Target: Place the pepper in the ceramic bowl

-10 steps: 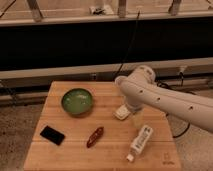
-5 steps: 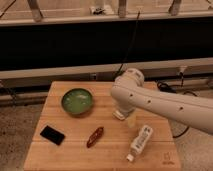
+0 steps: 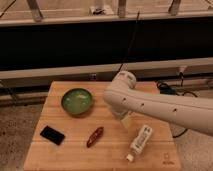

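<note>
Moved since earlier: the white robot arm (image 3: 155, 106) has swung left, and its rounded end is now nearer the ceramic bowl (image 3: 77, 102). The things on the table lie where they did.
Setting: a wooden table (image 3: 70, 156) on a speckled floor, with a long dark panel and pale rails behind it.
Arm: thick and white, it reaches in from the right edge of the view across the table's right half. Its rounded end hangs over the table's middle, just right of the bowl.
Gripper: hidden under the arm's end, above the middle of the table. Its jaws are spread wide and grip nothing.
Pepper (image 3: 95, 136): small, dark red and glossy. It lies free on the wood near the front edge, slanted with its upper tip to the right. It is in front of the bowl and to its right, well apart from it, and below and left of the arm's end.
Ceramic bowl: round, green inside with a darker rim. It stands upright on the rear left part of the table with nothing in it.
Phone (image 3: 52, 134): flat and black, it lies at front left, to the left of the pepper.
White bottle (image 3: 139, 142): lies on its side at front right, with its narrow end towards the front edge.
Pale object (image 3: 127, 120): peeks out beneath the arm, between the pepper and the bottle. I cannot tell what it is.
</note>
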`<state>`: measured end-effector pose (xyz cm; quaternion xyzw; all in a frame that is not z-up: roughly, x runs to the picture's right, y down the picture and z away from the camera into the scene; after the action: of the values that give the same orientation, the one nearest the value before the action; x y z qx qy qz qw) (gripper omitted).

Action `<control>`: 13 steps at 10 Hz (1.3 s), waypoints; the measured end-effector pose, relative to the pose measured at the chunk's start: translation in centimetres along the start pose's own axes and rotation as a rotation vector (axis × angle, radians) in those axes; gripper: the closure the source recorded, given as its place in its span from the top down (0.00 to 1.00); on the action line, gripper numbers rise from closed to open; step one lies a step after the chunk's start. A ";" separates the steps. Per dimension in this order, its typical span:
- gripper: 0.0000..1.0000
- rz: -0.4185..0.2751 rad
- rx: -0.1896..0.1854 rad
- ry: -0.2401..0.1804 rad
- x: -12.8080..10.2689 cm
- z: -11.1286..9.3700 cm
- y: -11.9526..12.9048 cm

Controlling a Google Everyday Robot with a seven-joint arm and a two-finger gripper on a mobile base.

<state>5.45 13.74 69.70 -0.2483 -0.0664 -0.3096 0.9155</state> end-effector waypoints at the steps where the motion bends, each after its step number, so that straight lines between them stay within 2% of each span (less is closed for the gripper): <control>1: 0.80 -0.045 0.006 0.004 -0.7 0.2 -0.4; 3: 0.80 -0.081 0.017 0.002 -1.3 0.2 -0.7; 5: 0.80 -0.154 0.021 0.008 -2.4 0.6 -1.2; 8: 0.80 -0.227 0.029 -0.024 -4.0 2.8 -1.4; 13: 0.80 -0.348 0.026 -0.054 -6.4 4.1 -1.8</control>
<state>-0.60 17.93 72.28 -0.2294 -0.1369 -0.4556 0.8492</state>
